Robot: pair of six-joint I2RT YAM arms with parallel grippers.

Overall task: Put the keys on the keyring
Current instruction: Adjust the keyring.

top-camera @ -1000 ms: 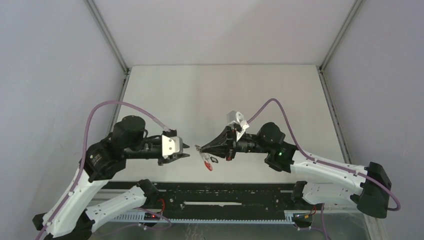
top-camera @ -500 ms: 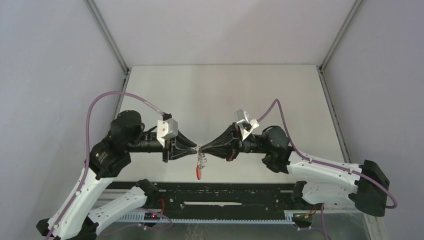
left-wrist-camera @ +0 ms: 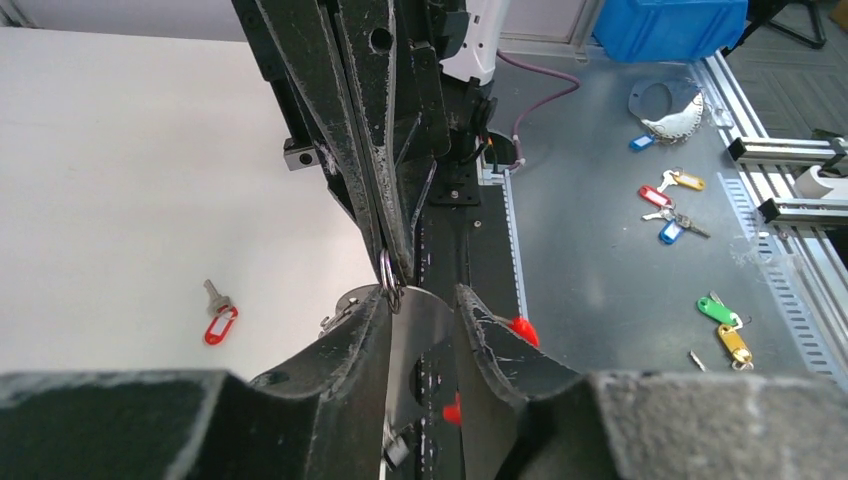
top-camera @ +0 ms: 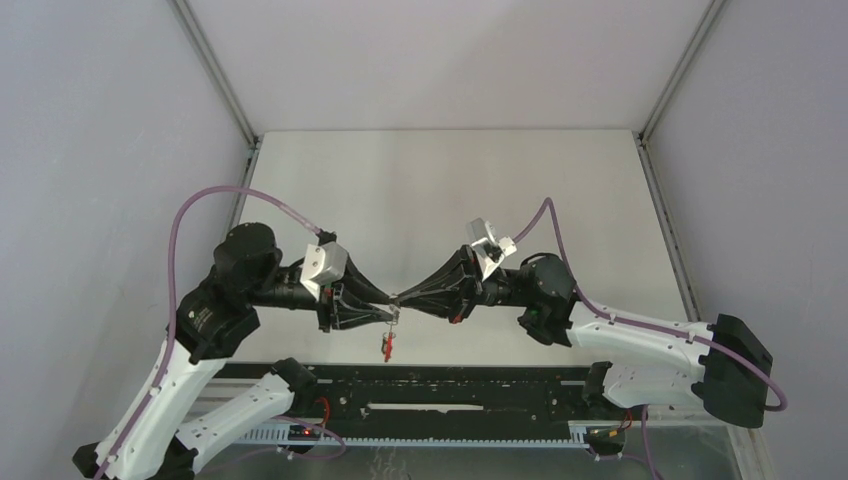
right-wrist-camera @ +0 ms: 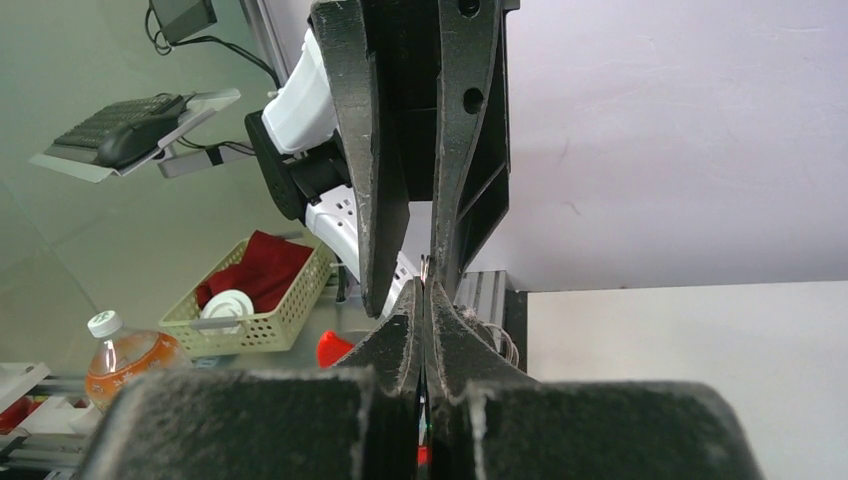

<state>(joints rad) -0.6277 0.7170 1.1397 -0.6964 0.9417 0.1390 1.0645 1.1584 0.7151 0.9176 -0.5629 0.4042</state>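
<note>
Left jaws: part open. Both wrist views show a clear gap between the tips, and I can't make out anything clamped in it. They sit tip to tip with the right jaws, raised over the near part of the tabletop [top-camera: 430, 190]. The loose key [left-wrist-camera: 210, 294] with its red tag [left-wrist-camera: 219, 326] lies flat on the tabletop, below and to the far side of the left jaws, well apart from the ring. Its long axis runs about left-right, silver end to the right as I read it. Left arm is nearer and its jaws are free, so I'd fetch with that one. Dead centre where the tips meet is the keyring [left-wrist-camera: 391, 283]: edge-on, long axis up-down, sticking out of the right jaws toward the left. It's touching or just beside one left fingertip [left-wrist-camera: 360, 322]; can't tell which. The red strap [top-camera: 386, 345] shows just below the meeting point on the near side. It looks to hang off the ring, but the link is too fine to see. Right jaws: fully closed, pinching the keyring [right-wrist-camera: 427, 268] flat between the pads. Only the left wrist view shows the key; I can't find it in the top view, either hidden or too small. Only the top view shows both arms and the strap clear of the fingers. The right wrist view confirms the ring sits inside the left gap, which the top view can't resolve.
</note>
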